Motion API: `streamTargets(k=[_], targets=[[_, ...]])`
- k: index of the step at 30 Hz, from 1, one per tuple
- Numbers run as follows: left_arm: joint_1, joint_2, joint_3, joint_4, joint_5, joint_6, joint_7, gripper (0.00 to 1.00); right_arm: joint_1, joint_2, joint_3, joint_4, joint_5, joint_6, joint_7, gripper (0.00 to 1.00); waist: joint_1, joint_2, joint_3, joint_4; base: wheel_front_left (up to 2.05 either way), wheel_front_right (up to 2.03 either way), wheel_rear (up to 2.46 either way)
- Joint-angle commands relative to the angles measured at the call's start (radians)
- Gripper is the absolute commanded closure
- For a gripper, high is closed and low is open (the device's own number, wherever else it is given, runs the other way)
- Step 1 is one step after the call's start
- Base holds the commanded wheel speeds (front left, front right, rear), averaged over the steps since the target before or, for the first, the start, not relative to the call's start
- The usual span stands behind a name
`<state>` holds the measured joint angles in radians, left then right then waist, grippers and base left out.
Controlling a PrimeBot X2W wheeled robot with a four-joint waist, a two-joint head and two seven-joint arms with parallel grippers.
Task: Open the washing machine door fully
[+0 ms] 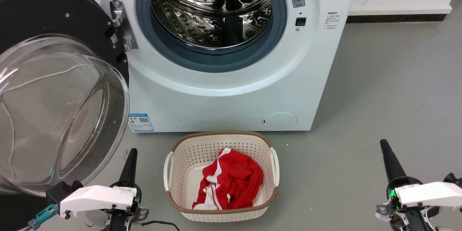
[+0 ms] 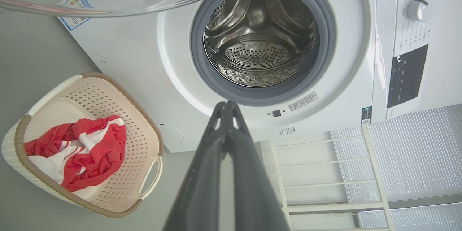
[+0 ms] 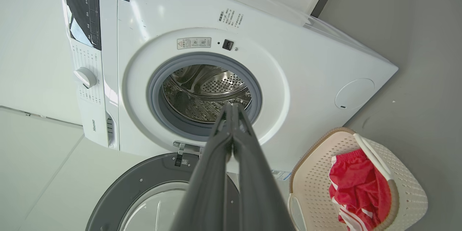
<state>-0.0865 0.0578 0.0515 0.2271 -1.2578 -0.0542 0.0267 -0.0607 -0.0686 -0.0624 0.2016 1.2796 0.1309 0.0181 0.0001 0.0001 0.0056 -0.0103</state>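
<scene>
Directly in front of the washing machine (image 1: 223, 104), a cream laundry basket (image 1: 187, 158) with a brown rim stood on the grey floor (image 1: 379, 97), and inside it lay one crumpled red garment (image 1: 232, 180) with white stripes. Above the basket, the round opening of the machine showed the perforated steel drum (image 1: 213, 11) with the grey rubber gasket (image 1: 213, 59) around it. The washing machine door (image 1: 47, 14) was swung out on its metal hinge (image 1: 121, 25) at the left side of the opening. It stood well away from the gasket, and its inner side with the clear glass bowl (image 1: 54, 108) was turned toward the head camera. The left pincer (image 1: 132, 153) was low at the left, near the lower edge of the glass bowl, pointing up toward the front of the machine. Its two dark fingers were pressed together and gripped nothing. The right pincer (image 1: 384, 146) was low at the right, over bare floor and well apart from the basket and the machine. Its fingers also pointed up and were closed against each other, with nothing between them. Both white wrists lay almost level at the bottom edge of the head view.
</scene>
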Motion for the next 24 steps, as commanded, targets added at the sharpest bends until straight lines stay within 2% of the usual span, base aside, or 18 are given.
streamTargets(k=[1, 24], targets=[[-0.019, 0.001, 0.007, -0.003, -0.019, -0.008, 0.006, 1.0, -0.021, -0.006, -0.003, -0.001, 0.019, 0.0, 0.002, 1.0, -0.0001, -0.0001, 0.0, 0.0, 0.0, 0.0, 0.0], [-0.026, -0.004, 0.042, 0.01, -0.214, -0.05, 0.056, 1.0, -0.039, -0.002, -0.018, 0.025, 0.215, 0.0, 0.047, 1.0, -0.0001, -0.0001, -0.001, 0.006, 0.0, 0.0, 0.0]])
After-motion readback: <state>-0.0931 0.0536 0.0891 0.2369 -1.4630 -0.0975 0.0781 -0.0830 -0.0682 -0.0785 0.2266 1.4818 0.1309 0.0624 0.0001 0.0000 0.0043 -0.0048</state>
